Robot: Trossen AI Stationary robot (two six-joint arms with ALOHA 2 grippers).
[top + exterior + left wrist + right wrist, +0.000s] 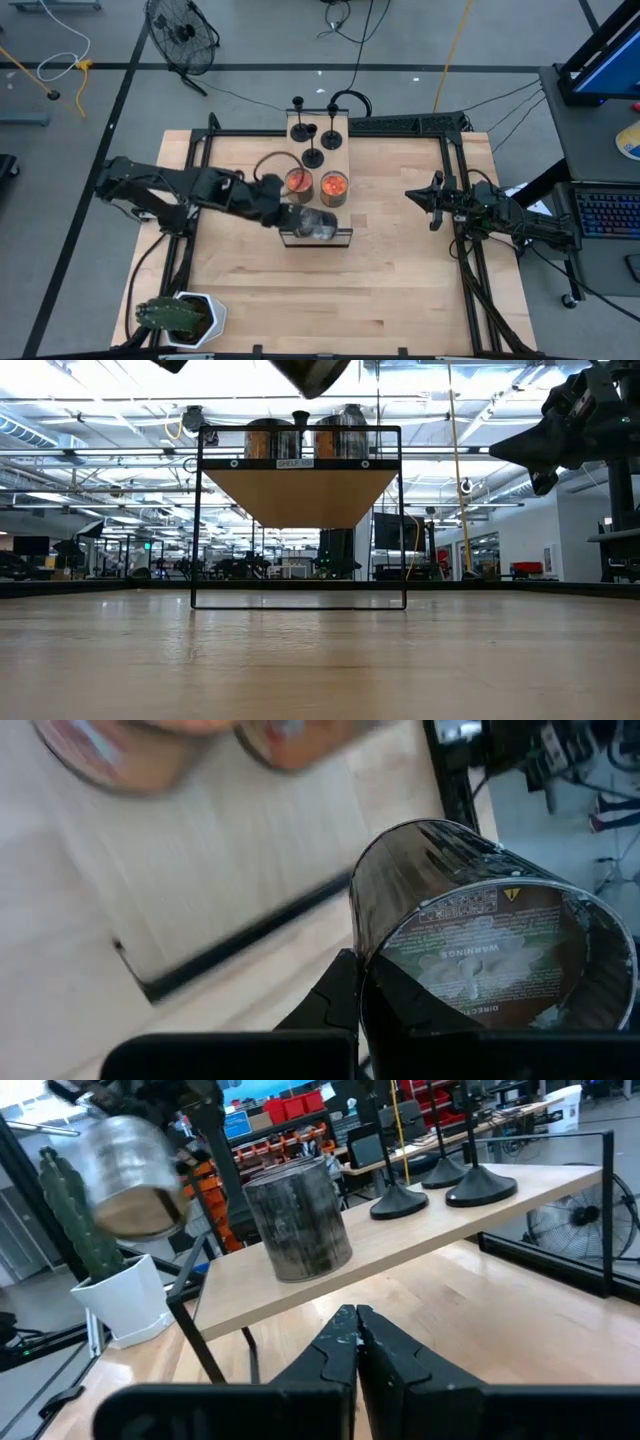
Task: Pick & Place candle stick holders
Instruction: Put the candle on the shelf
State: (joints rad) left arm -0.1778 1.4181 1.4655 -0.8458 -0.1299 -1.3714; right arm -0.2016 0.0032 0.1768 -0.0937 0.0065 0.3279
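L jaws (300,222) clamp a jar (316,223) at frame centre; R jaws (412,196) closed, empty, centre-right. Candle stick holders (312,158) untouched on shelf (340,140), upper centre.

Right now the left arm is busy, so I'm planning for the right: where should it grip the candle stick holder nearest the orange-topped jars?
Probably pinch the thin upright stem of that candle stick holder, above the disc base, right gripper coming level from its own side; the base is flat, and jars stand beside it.
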